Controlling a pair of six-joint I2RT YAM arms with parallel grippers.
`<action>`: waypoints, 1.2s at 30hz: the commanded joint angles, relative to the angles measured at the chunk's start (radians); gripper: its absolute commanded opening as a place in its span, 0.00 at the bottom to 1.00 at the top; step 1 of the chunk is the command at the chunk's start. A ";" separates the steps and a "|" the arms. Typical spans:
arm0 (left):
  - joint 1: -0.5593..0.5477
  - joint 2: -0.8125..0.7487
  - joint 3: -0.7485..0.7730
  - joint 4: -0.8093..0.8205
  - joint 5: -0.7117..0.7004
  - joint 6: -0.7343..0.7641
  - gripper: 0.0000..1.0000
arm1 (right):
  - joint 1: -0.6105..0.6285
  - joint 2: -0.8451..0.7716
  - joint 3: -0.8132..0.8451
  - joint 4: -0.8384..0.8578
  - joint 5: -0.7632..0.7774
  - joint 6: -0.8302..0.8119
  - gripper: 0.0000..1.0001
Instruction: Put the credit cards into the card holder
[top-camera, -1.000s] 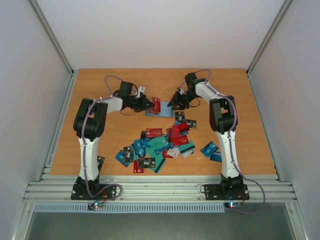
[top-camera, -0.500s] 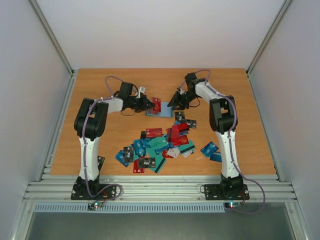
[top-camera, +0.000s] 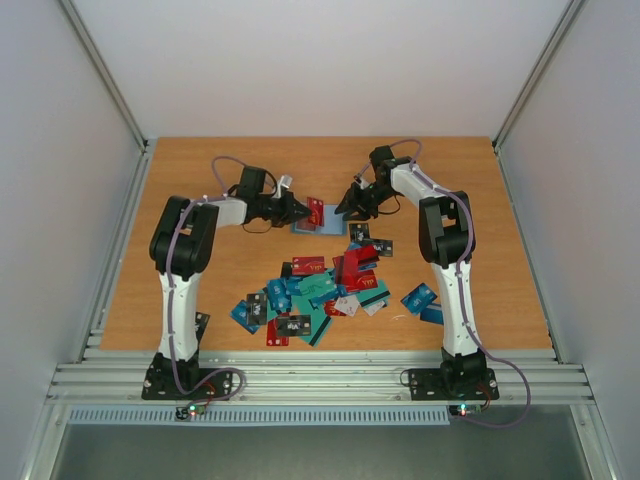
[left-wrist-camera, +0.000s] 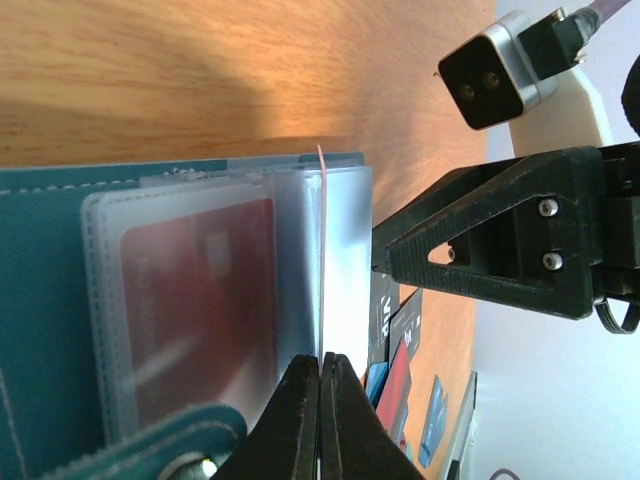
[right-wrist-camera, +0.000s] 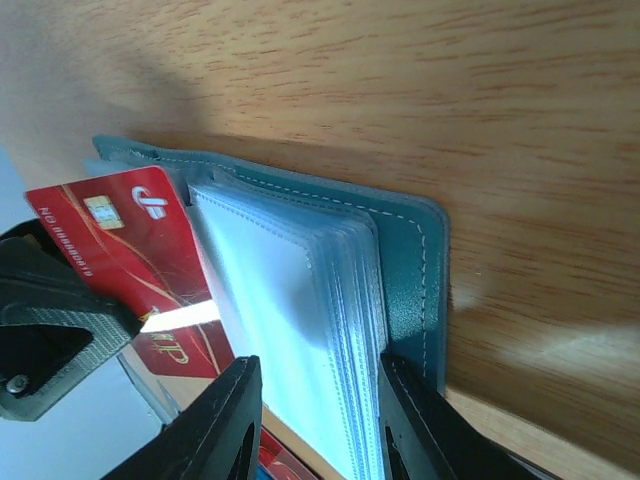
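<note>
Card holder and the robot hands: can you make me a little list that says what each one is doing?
holder: open on the table, clear sleeves showing
left gripper: shut on a red card, right beside the sleeves
right gripper: one finger on each side of the sleeves; grip unclear
stored card: red, inside a sleeve
pile: loose cards, nearer the arm bases than the holder

Place: robot lab test cell
Walls: plain white panels (top-camera: 330, 60) in aluminium framing (top-camera: 105, 70)
Bench: wooden tabletop (top-camera: 500, 260) (slotted metal rail (top-camera: 320, 380) along its near edge)
</note>
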 joint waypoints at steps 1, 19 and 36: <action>-0.004 0.038 -0.020 0.050 0.077 -0.014 0.00 | -0.001 0.034 -0.014 -0.010 -0.011 0.004 0.33; -0.005 0.064 0.036 -0.122 0.112 0.034 0.00 | -0.001 0.034 -0.017 0.003 -0.021 0.018 0.33; -0.063 0.115 0.112 -0.107 0.077 -0.031 0.00 | 0.001 0.011 -0.070 0.060 -0.040 0.090 0.33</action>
